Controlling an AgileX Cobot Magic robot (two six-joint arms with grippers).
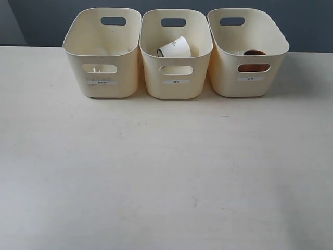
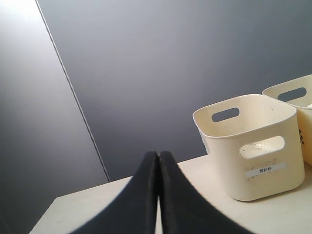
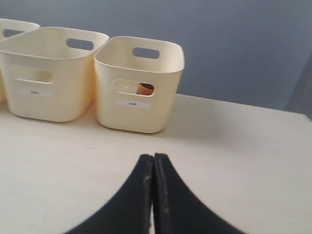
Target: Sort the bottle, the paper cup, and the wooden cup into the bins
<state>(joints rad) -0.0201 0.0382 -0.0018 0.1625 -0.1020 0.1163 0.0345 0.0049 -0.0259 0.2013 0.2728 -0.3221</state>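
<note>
Three cream bins stand in a row at the back of the table. The left bin [image 1: 102, 52] holds the clear bottle [image 1: 97, 69], faint through its front handle hole. In the middle bin [image 1: 176, 52] the white paper cup [image 1: 175, 48] lies tilted. The wooden cup [image 1: 254, 53] sits in the right bin [image 1: 246, 51], its brown side showing through the handle hole [image 3: 145, 88]. Neither gripper shows in the exterior view. My left gripper [image 2: 158, 155] is shut and empty, well back from the left bin [image 2: 248, 146]. My right gripper [image 3: 153, 157] is shut and empty, short of the right bin [image 3: 138, 83].
The pale table [image 1: 166, 172] stretches in front of the bins. A dark grey wall [image 1: 41, 21] stands behind them. The table's side edge lies to the right of the right bin [image 3: 243, 105].
</note>
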